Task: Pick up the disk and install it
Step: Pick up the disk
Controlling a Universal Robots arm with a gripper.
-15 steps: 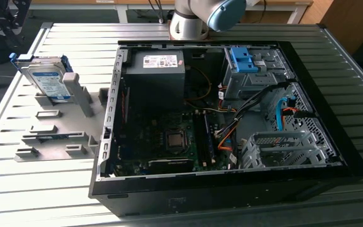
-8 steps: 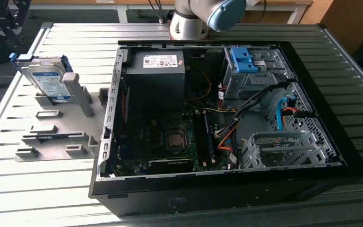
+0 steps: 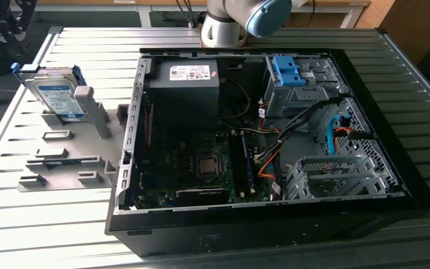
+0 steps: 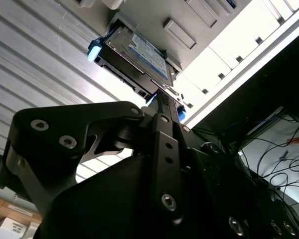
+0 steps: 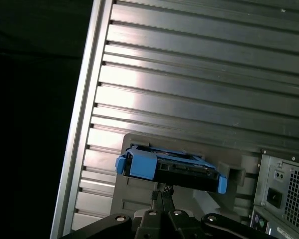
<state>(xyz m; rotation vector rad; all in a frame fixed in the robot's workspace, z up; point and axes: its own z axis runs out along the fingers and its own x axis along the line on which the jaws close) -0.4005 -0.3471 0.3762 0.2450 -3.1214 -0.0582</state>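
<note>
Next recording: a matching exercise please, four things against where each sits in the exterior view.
Things
1. silver rectangular hard disk with blue plastic frame
2. big grey metal box with white sticker
3. bare blue plastic clip piece
4. perforated silver metal cage

Places
A. inside the black computer case, near corner, the exterior view's right
B. upright in the grey plastic rack on the slatted metal table
C. inside the case, far corner, the exterior view's left
D. inside the case, far side, atop the grey metal drive bay

Pairs: 1-B, 2-C, 3-D, 4-A

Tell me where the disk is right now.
The disk stands on edge in the grey rack at the exterior view's left, beside the open computer case.
</note>
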